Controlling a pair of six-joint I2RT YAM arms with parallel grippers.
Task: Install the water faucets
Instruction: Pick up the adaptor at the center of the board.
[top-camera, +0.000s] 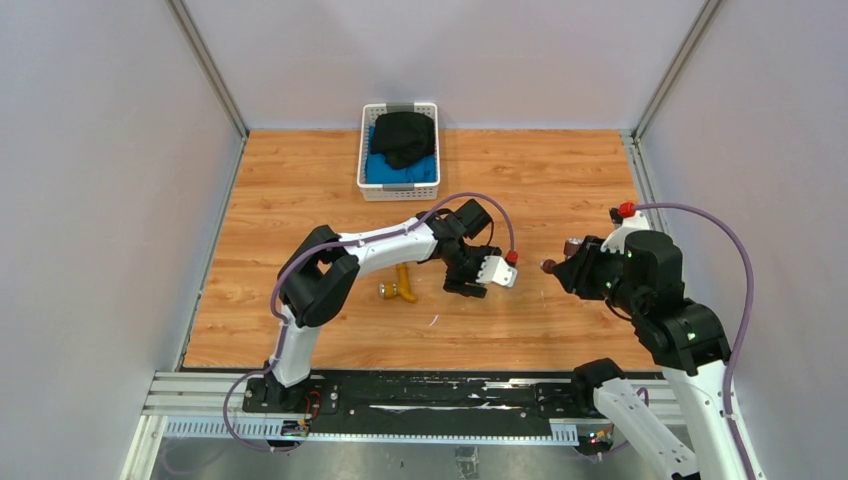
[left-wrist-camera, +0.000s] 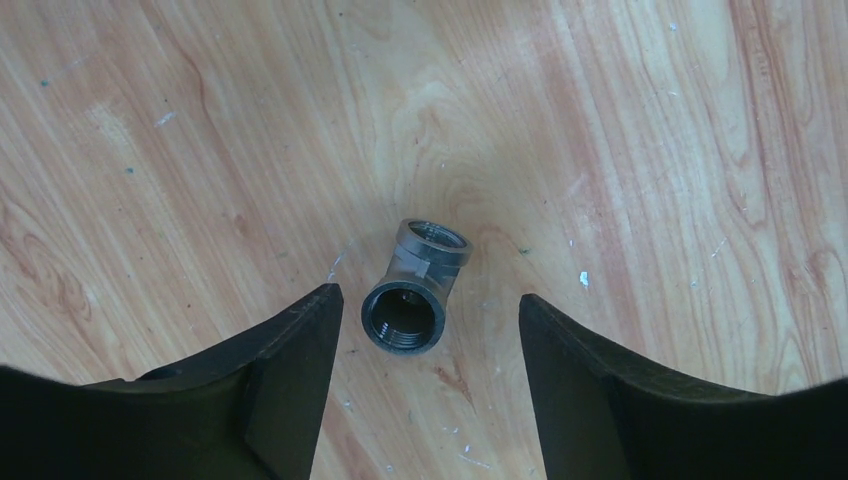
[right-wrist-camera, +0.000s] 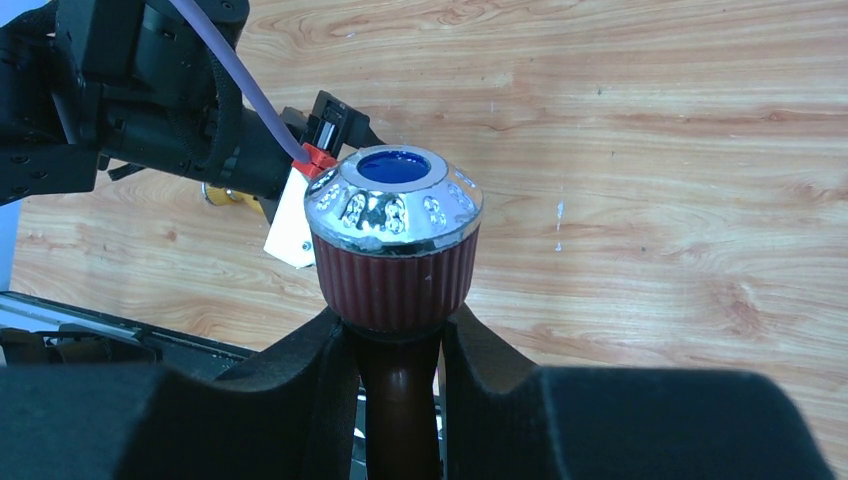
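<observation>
Fitting-pickup step: reddish-brown faucet (right-wrist-camera: 393, 240) is clenched at its neck by right fingers (right-wrist-camera: 300, 400); brass faucet (top-camera: 400, 290) is laid on the surface (top-camera: 560, 180) at 9 o'clock of left fingers (left-wrist-camera: 280, 380), spread untouching around grey elbow fitting (left-wrist-camera: 432, 245), where centred closure is judged needed next.

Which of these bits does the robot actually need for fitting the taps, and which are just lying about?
For the job:
- reddish-brown faucet, in the right gripper
- brass faucet
- probably the grey elbow fitting, straddled by the open left gripper

Lying about:
- white basket of dark and blue cloths
</observation>
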